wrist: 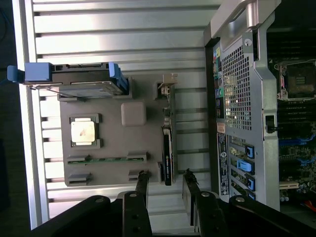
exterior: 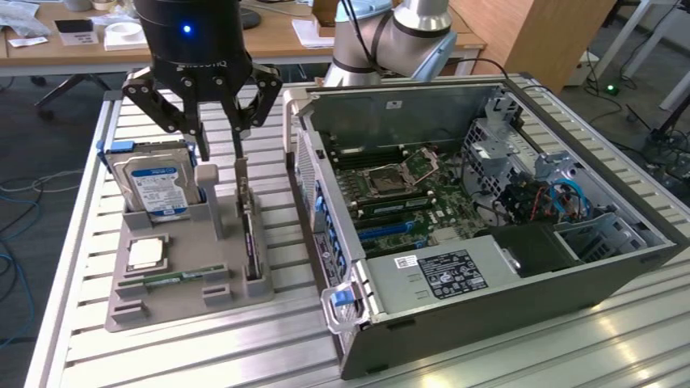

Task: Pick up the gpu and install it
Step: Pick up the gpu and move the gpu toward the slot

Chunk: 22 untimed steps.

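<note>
The gpu (exterior: 250, 236) stands on edge in a slot at the exterior view's right side of the grey parts tray (exterior: 216, 301). It is a thin dark card with a silver bracket at its far end. My gripper (exterior: 219, 147) hangs open well above the tray, over the gpu's middle. In the wrist view the gpu (wrist: 168, 153) runs in line with the gap of my gripper (wrist: 165, 180), one finger on each side of its near end. The fingers do not touch the card. Nothing is held.
The tray also holds a blue-labelled hard drive (exterior: 157, 187), a processor (exterior: 145, 252) and a memory stick (exterior: 173, 279). To the exterior view's right lies the open computer case (exterior: 603, 259), with its motherboard (exterior: 399, 182) and blue slots (exterior: 389, 230) exposed. Everything rests on a slatted aluminium table (exterior: 161, 356).
</note>
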Available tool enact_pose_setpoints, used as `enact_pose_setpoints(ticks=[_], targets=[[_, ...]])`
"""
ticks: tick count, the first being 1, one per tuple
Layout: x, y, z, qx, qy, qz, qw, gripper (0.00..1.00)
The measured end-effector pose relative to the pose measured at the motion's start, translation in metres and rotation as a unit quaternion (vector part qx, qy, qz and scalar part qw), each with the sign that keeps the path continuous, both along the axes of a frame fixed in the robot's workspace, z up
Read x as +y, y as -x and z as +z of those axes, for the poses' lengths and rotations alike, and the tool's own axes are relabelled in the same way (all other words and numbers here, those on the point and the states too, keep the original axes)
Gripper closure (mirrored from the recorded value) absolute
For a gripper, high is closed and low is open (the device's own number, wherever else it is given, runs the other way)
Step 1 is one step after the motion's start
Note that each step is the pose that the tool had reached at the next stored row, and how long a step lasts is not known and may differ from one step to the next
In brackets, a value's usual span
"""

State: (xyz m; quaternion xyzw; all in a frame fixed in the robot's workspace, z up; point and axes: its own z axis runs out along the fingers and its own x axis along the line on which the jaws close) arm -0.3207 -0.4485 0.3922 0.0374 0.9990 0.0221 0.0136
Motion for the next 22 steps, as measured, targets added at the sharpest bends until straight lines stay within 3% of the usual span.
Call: enact_pose_setpoints(ticks=[22], targets=[[0.0000,0.000,-0.0298,0.0000,0.0000,0.000,1.0000,0.58]])
